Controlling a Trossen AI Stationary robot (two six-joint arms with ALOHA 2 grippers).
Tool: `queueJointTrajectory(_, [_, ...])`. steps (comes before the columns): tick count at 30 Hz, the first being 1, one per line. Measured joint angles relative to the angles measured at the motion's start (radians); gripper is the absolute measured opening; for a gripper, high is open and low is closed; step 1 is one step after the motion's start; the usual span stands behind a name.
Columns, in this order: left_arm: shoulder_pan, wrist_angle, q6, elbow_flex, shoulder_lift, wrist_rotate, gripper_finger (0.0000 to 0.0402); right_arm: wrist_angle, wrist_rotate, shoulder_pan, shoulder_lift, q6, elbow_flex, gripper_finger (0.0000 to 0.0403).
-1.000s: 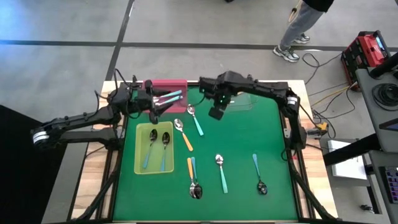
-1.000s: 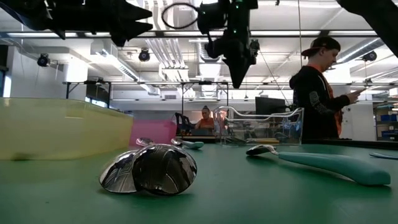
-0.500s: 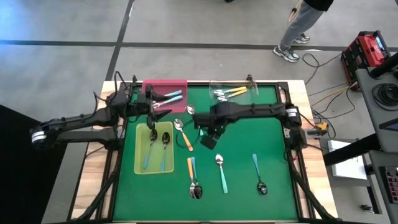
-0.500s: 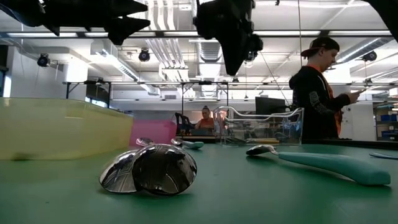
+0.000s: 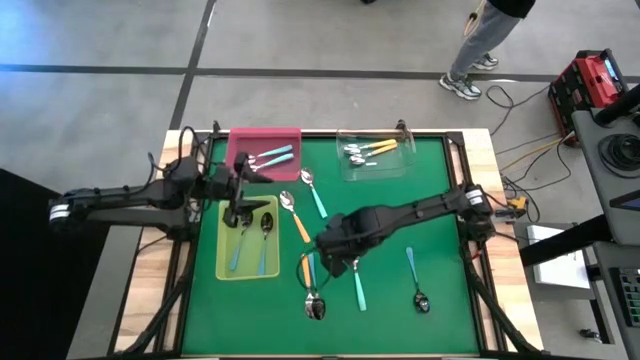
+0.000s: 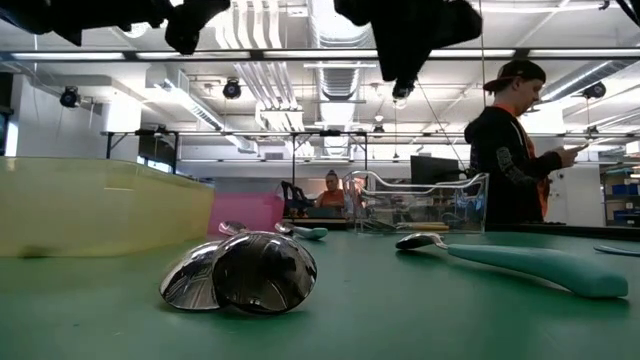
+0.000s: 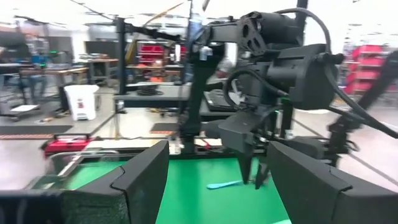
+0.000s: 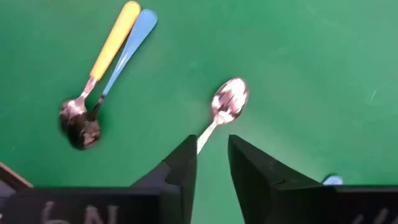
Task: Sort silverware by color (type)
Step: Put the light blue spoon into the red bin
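The spoons have shiny bowls and coloured handles. Several lie loose on the green mat: a teal one [image 5: 357,285] under my right gripper, an orange and light-blue pair [image 5: 309,282], an orange one [image 5: 296,219], a teal one [image 5: 315,196] and one at the right [image 5: 414,274]. My right gripper [image 8: 211,163] hovers open, well above the mat, over the teal spoon's bowl [image 8: 230,99]; its fingers hide the handle from its wrist camera. My left gripper [image 5: 238,208] hangs open over the yellow-green tray [image 5: 222,262], which holds two spoons.
The pink tray [image 5: 262,138] at the far left holds light-blue spoons. The clear tray [image 5: 395,160] at the far right holds orange ones. In the low view, two spoon bowls [image 6: 245,272] lie close to the camera. A person [image 6: 515,150] stands beyond the table.
My right gripper has swung from the far side, by the clear tray, toward the near edge and now stands above the teal spoon in the mat's middle. My left gripper has drifted a little toward the near edge, from the pink tray's edge to over the yellow-green tray.
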Motion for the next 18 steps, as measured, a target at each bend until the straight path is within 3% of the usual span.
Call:
queueJointTrajectory(11, [-0.182, 0.000, 0.000, -0.020, -0.013, -0.003, 0.0255, 0.094, 0.027, 0.114, 0.000, 0.233, -0.130, 0.0197])
queueJointTrajectory(18, [-0.272, 0.042, 0.000, -0.022, 0.014, -0.004, 0.0255, 0.143, 0.032, 0.141, 0.000, 0.341, -0.239, 0.0234])
